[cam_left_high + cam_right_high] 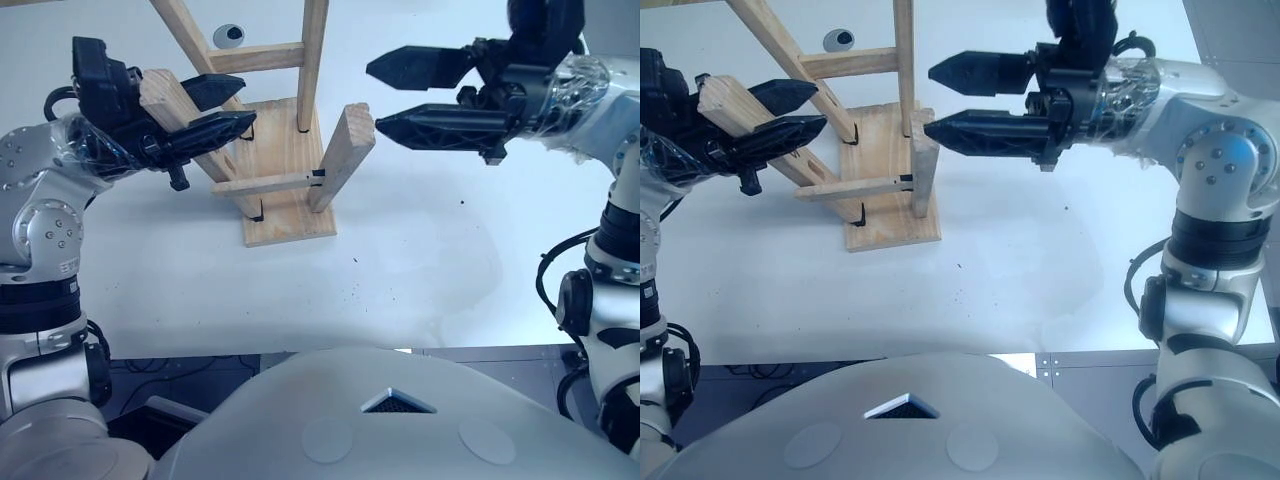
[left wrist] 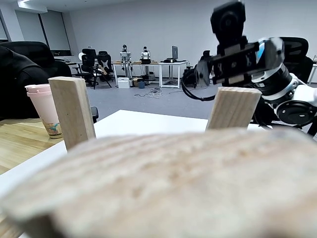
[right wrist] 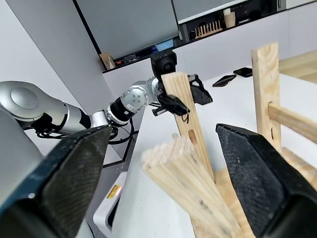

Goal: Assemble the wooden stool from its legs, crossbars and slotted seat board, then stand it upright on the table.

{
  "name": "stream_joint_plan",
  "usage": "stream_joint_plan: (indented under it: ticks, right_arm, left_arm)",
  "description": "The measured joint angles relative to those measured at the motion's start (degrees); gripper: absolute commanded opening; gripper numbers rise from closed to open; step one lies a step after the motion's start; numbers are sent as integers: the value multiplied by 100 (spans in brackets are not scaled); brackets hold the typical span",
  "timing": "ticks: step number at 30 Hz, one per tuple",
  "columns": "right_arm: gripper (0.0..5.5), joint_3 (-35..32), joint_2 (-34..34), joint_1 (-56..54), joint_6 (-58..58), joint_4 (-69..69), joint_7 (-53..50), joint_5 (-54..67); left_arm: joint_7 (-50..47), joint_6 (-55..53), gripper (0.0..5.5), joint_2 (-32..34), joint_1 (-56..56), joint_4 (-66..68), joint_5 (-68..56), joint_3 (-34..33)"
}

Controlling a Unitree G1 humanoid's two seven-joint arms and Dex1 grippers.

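Wooden and pale, the stool was found inverted on the white table (image 1: 430,260), with twelve o'clock taken as directly away from the robot. The slotted seat board (image 1: 285,225) lay flat on the tabletop, at about eleven o'clock from the table's near edge. Four legs were seen rising from it. A far crossbar (image 1: 255,58) was seated between the two legs at twelve o'clock, and a near crossbar (image 1: 265,183) only in the near-right leg, its left end free of the near-left leg. Whether side crossbars were fitted could not be told.

The left gripper (image 1: 245,103) was found at nine o'clock of the stool. It was closed around the near-left leg (image 1: 165,95), just below that leg's free end. The right gripper (image 1: 372,96) was held at three o'clock of the stool with its fingers wide apart and nothing gripped. The free end of the near-right leg (image 1: 345,150) was noted just beside its lower fingertip, and contact could not be confirmed.

Assembly was judged largely complete, as legs, far crossbar and seat board were joined, but the near crossbar was not yet joined to the near-left leg. The seating of the other joints could not be verified. The turning over was judged outstanding: the stool had not yet been stood upright on its legs.
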State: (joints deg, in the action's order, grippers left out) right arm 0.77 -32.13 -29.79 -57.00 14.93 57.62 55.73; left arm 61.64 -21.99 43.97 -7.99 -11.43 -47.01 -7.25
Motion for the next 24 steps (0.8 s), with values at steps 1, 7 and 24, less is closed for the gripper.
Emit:
stream_joint_plan:
  ticks: [1, 7, 24]
  right_arm:
    - [389, 166, 5, 68, 59, 85, -11, -133]
    - [334, 642, 31, 164, 442, 178, -66, -674]
    - [239, 824, 187, 181, 948, -68, -73, -1066]
  left_arm:
    - [-3, -1, 158, -5, -3, 2, -6, -10]
    - [-4, -7, 158, -46, -36, 43, -15, -24]
    - [367, 584, 158, -56, 384, 628, -213, -361]
